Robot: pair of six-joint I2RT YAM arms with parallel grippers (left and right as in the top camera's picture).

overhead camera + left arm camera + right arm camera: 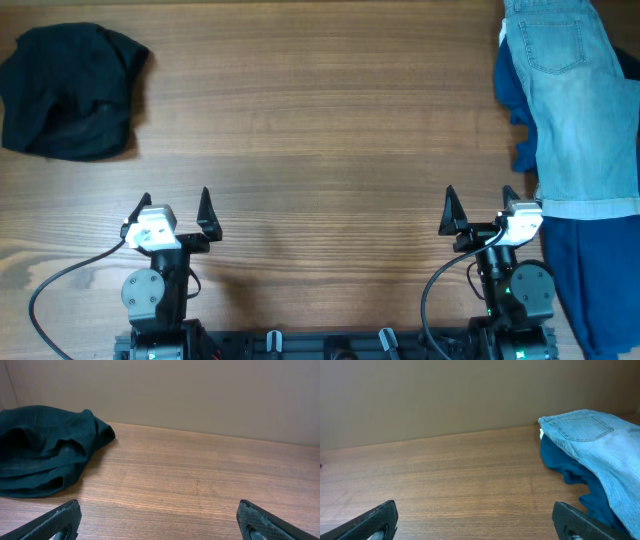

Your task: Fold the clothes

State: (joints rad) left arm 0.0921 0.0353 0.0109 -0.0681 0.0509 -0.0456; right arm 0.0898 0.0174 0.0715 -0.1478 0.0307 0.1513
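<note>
The clothes [68, 90], a black soft garment, lie crumpled in a heap at the table's far left corner; the left wrist view shows them [42, 449] at the left, well beyond the fingers. My left gripper [174, 203] stands open near the front edge, nothing between its fingers [62, 517], some way short of the heap. At the front right, my right gripper [477, 201] is also open and empty, with bare wood between its fingers [575, 517].
A light blue denim garment [575, 100] lies along the right edge on top of a royal blue cloth [595, 280]; both show in the right wrist view, denim [600, 445] over blue cloth [565, 462]. The wooden table [320, 130] runs between the two piles.
</note>
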